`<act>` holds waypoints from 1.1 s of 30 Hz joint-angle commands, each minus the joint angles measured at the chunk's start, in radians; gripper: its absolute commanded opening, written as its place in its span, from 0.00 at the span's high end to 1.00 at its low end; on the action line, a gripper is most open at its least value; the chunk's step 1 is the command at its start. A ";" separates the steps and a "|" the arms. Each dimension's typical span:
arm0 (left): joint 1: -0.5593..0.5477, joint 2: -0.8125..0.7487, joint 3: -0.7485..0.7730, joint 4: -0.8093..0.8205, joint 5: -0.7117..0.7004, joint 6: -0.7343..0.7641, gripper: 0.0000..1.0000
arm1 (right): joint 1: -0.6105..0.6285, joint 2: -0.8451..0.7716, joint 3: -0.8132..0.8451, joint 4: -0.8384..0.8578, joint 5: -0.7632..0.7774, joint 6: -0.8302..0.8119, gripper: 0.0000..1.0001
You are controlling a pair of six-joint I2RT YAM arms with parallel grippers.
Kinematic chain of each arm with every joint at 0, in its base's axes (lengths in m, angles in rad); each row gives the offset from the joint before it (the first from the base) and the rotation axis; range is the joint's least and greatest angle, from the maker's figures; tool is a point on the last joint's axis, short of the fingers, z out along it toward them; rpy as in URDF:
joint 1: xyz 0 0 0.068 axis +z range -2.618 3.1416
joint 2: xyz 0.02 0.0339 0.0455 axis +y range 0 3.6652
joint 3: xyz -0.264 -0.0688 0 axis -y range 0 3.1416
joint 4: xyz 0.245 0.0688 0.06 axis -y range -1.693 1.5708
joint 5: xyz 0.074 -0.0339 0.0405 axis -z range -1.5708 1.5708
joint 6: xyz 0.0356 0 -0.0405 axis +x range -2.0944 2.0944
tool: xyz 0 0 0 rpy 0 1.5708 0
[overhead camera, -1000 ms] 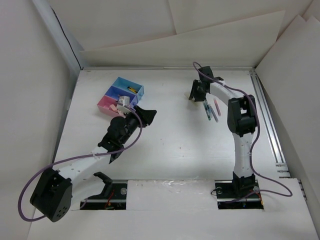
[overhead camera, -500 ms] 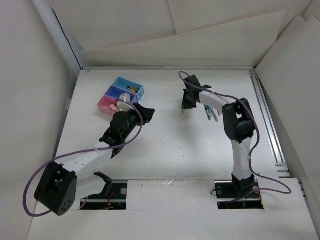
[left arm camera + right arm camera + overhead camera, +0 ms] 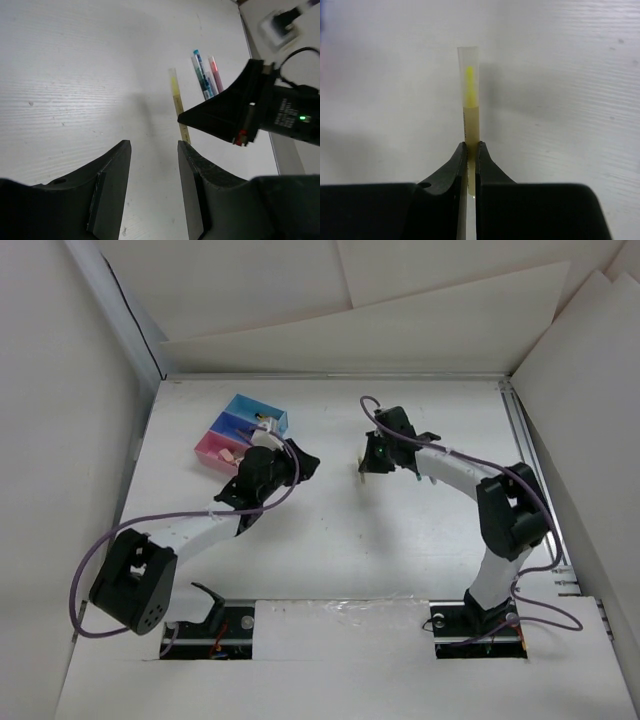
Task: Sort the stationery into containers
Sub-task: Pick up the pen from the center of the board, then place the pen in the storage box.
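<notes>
right gripper (image 3: 469, 150) jaws pressed together on the yellow-tipped pen (image 3: 470, 107), pinching the beige barrel just below the clear cap; the cap end sticks out ahead of the fingertips

vs 1 s ago: right gripper (image 3: 372, 453) was further back and to the right, over the other pens. It has now swung left toward table centre with the yellow-tipped pen (image 3: 363, 468) in it, and its elbow has dropped lower and to the right

pen's shadow falls off to one side on the table (image 3: 400, 540), so it looks lifted, can't confirm

light-blue pen (image 3: 201, 75) and pink pen (image 3: 215, 74) lie side by side on the table behind the right gripper, hidden under the arm in the top view

left gripper (image 3: 152, 150) fingers spread, bare table between them, nothing held. From above, left gripper (image 3: 306, 462) sits just right of the bins (image 3: 243, 400), slightly further up and right than before; its shoulder has swung right

bins haven't moved; something pale lies in the pink bin (image 3: 208, 452)
</notes>
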 commanded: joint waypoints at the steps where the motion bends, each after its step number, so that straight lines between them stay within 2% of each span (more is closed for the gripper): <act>1: 0.001 0.053 0.063 -0.006 0.084 0.012 0.61 | 0.043 -0.074 -0.020 0.123 -0.172 -0.040 1.00; 3: 0.001 0.063 0.063 0.006 0.103 0.022 0.61 | 0.057 -0.083 -0.034 0.135 -0.209 -0.051 1.00; 5: 0.001 0.089 0.084 0.006 0.103 0.033 0.52 | 0.077 -0.092 -0.060 0.170 -0.264 -0.060 1.00; 7: 0.001 0.109 0.103 0.006 0.138 0.033 0.47 | 0.086 -0.092 -0.060 0.182 -0.311 -0.069 1.00; 11: 0.001 0.158 0.115 0.016 0.176 0.033 0.46 | 0.111 -0.092 -0.060 0.183 -0.312 -0.078 1.00; 15: 0.001 0.181 0.115 0.016 0.146 0.022 0.56 | 0.122 -0.092 -0.060 0.215 -0.345 -0.078 1.00; 20: 0.001 0.192 0.115 0.025 0.124 0.001 0.57 | 0.143 -0.092 -0.060 0.224 -0.356 -0.078 1.00; 25: 0.001 0.219 0.115 0.057 0.124 -0.010 0.67 | 0.152 -0.092 -0.060 0.245 -0.356 -0.078 1.00; 30: 0.001 0.228 0.104 0.095 0.144 -0.040 0.83 | 0.152 -0.092 -0.070 0.256 -0.356 -0.078 1.00; 31: 0.001 0.228 0.104 0.095 0.144 -0.041 0.91 | 0.152 -0.092 -0.070 0.256 -0.356 -0.078 1.00; 33: 0.001 0.228 0.104 0.095 0.144 -0.050 0.97 | 0.152 -0.092 -0.079 0.265 -0.356 -0.078 1.00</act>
